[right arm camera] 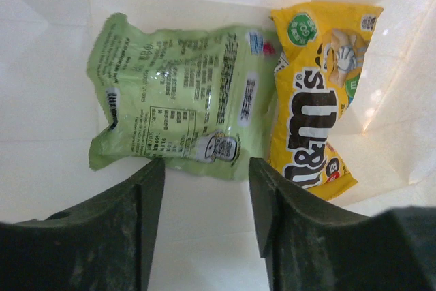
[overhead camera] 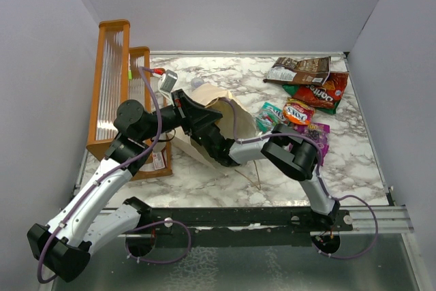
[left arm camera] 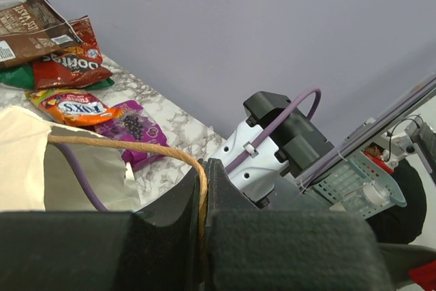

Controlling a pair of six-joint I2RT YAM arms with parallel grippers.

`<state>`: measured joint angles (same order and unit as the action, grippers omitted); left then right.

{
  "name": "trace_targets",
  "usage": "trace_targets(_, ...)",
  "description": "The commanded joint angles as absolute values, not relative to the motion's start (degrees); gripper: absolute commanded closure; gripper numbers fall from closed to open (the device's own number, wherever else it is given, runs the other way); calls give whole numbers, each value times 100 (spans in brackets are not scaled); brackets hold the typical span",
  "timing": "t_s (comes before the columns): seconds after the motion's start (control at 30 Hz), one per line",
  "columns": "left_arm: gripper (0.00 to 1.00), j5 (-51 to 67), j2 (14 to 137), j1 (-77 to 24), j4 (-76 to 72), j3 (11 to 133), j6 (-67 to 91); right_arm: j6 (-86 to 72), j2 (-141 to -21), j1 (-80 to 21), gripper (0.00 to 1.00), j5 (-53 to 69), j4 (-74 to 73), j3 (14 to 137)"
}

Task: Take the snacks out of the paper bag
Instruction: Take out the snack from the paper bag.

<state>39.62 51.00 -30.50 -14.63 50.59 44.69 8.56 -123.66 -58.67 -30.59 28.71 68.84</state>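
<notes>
The cream paper bag (overhead camera: pixel 219 97) lies on the marble table with its mouth held up. My left gripper (left arm camera: pixel 202 195) is shut on the bag's tan loop handle (left arm camera: pixel 136 146). My right gripper (right arm camera: pixel 206 189) is inside the bag, open. Its fingertips stop just short of the near edge of a light green packet (right arm camera: pixel 180 97), and a yellow candy pack (right arm camera: pixel 317 93) lies to the right of that packet. Out on the table lie a brown chip bag (overhead camera: pixel 300 69), a red chip bag (overhead camera: pixel 320 92), an orange packet (overhead camera: pixel 298 111), a purple pouch (overhead camera: pixel 317 133) and a teal-pink packet (overhead camera: pixel 269 115).
An orange-framed wooden rack (overhead camera: pixel 112 86) stands at the far left, close behind my left arm. Grey walls enclose the table on three sides. The right arm's forearm (overhead camera: pixel 272 144) stretches across the table's middle into the bag's mouth.
</notes>
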Motion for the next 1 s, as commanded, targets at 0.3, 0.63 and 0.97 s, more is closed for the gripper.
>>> trace_targets(0.3,100,3924,4786,-3110,-934,5154,3902,1083,-12102,-5634,88,-2323,2801,6707)
trace_targets(0.63,100,3184,4571,-3115,-552,4809,3528,968,-10664,-5687,99,-1440,2463,5742)
trace_targets(0.97,100,3428,4432,-3112,-914,4624,3564,783,-10462,-5728,93,-2322,2468,5473)
